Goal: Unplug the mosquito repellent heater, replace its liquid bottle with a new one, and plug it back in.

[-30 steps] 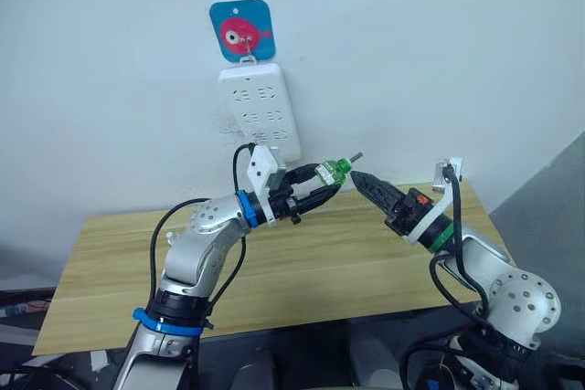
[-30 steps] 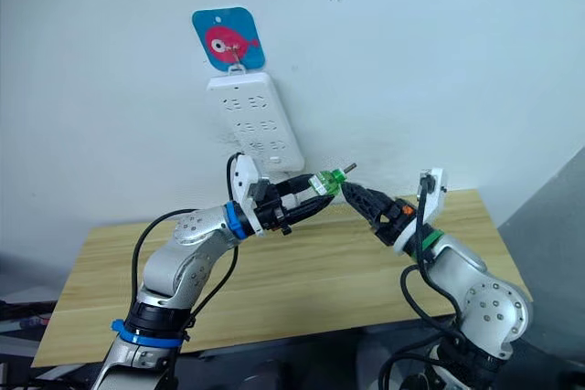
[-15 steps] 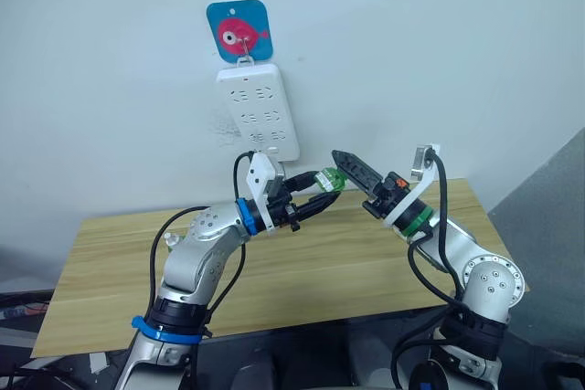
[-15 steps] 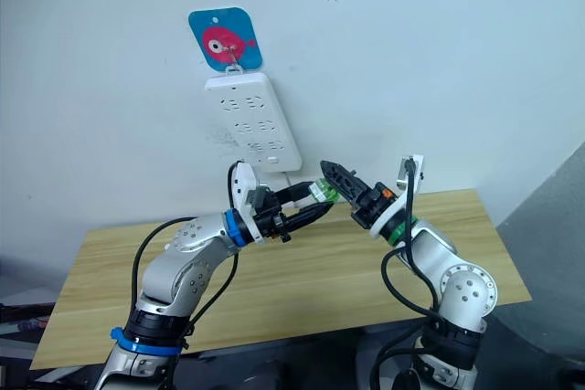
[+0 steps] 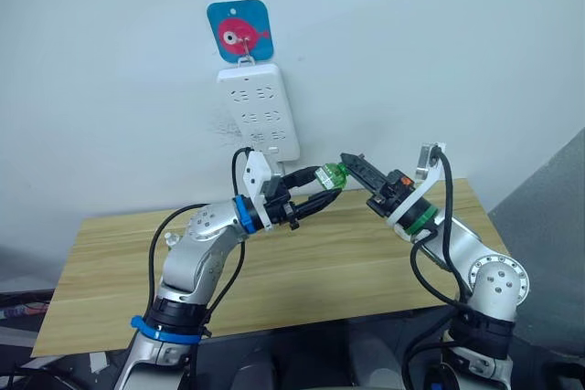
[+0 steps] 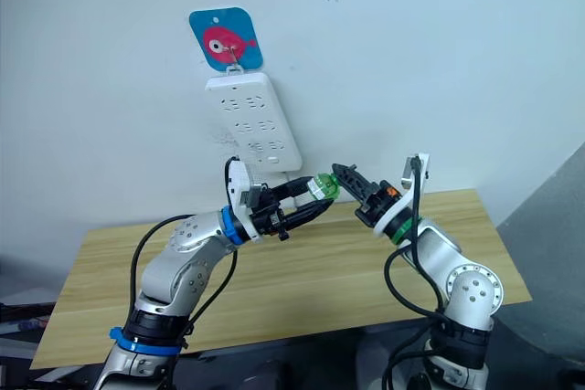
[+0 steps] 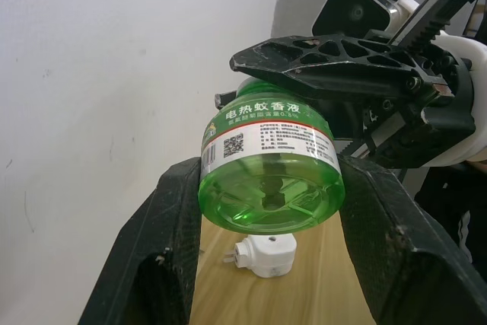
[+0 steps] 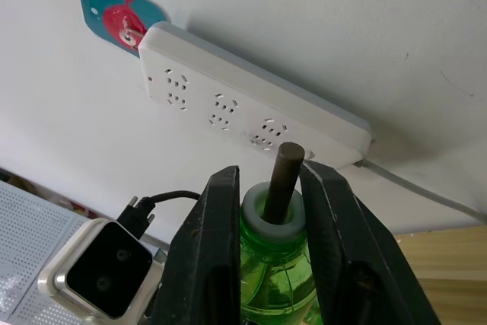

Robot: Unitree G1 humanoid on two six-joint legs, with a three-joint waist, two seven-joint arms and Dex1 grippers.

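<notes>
A green liquid bottle [image 5: 330, 175] with a white label hangs in the air in front of the wall. My left gripper [image 5: 322, 189] is shut on its body, one black finger [image 7: 171, 218] on each side. My right gripper [image 5: 346, 162] comes from the opposite side, and its fingers [image 8: 221, 218] press on the grey collar of the bottle's neck, with the dark wick [image 8: 283, 176] sticking out between them. In the left wrist view the white mosquito repellent heater [image 7: 264, 255] lies on the wooden table below the bottle, prongs to one side.
A white power strip [image 5: 259, 111] hangs on the wall from a blue hook plate with a pink fish [image 5: 240, 32], just above and behind the grippers. The wooden table [image 5: 320, 267] stretches below both arms.
My right gripper swung up from beside the bottle to its neck and its fingers came together on it. My left gripper kept its hold and barely moved.
</notes>
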